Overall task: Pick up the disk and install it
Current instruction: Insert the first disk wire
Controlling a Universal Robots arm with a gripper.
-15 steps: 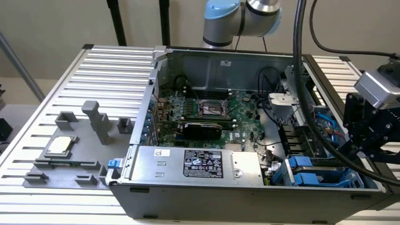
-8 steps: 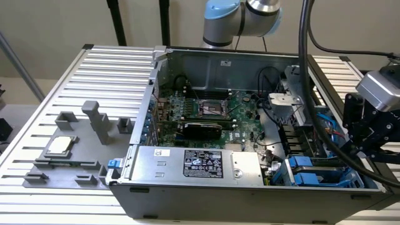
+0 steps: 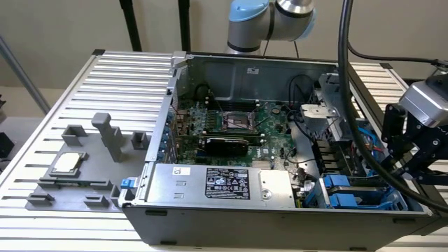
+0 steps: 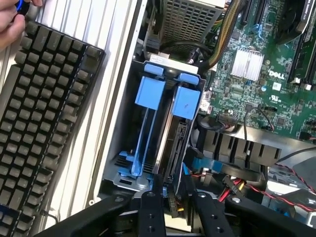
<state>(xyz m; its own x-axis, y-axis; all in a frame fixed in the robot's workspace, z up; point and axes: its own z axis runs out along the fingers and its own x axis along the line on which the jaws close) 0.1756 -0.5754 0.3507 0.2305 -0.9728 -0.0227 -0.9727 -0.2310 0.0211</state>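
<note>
Gripper: hanging at the near end of the disk, lined up with its long edge. It is standing open, not clamping the disk. The alignment is judged to be favouring straight travel along the bay's guides.

Disk: standing on edge inside the drive bay at a corner of the computer case, with its blue carrier tab at the far end. It is sitting deep in its slot, so it is looking largely seated, though full engagement cannot be confirmed.

Neighbouring blue carrier: occupying the slot just beside the disk, toward the case wall. The two are lying parallel, as the slots are dictating.

Motherboard: lying on the bay's other side. Red cables are running near the gripper, a snagging risk by judgement.

Power supply: silver box with black label, sitting beside the bay, toward the exterior view's left.

Keyboard: resting on the slatted table outside the case wall. A person's hand is showing at its far corner.

Small silver chip: lying on a grey fixture, well apart from the bay.
</note>
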